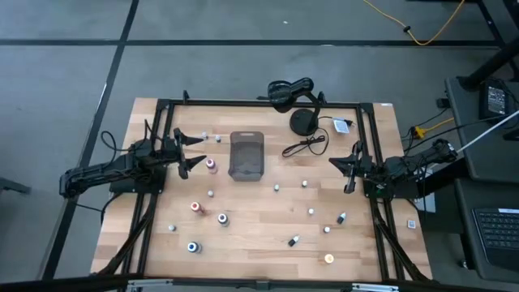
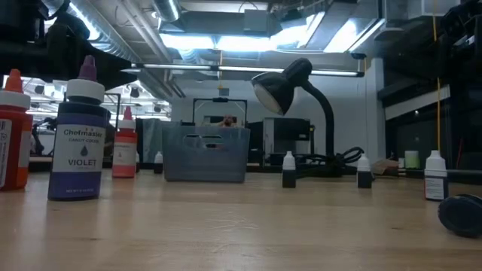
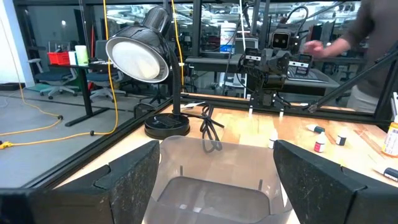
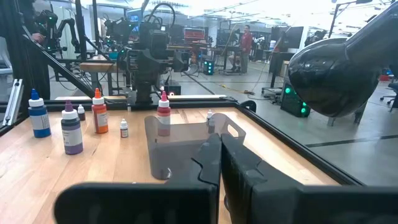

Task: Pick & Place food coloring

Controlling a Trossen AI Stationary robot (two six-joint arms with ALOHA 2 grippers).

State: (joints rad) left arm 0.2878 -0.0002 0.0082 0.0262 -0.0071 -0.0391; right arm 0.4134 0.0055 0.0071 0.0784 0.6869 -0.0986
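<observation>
Across the wooden desk (image 1: 259, 235) we see the gray tray (image 1: 246, 154) and black lamp (image 1: 302, 120), with food coloring bottles (image 1: 221, 218) scattered mostly on the near half. Our left gripper (image 1: 188, 152) waits with jaws spread, empty, beside the tray; the right gripper (image 1: 350, 168) sits closed and empty. Several caps' colours are too small for us to tell.

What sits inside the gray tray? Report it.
Nothing shows inside the gray tray: the left wrist view sees only its bare floor and walls. The near corners, behind the left pincer's fingers, stay hidden.

Around my one gray tray (image 1: 246, 154): about fourteen food coloring bottles (image 1: 210, 165); one black lamp (image 1: 302, 120) beyond it.
</observation>
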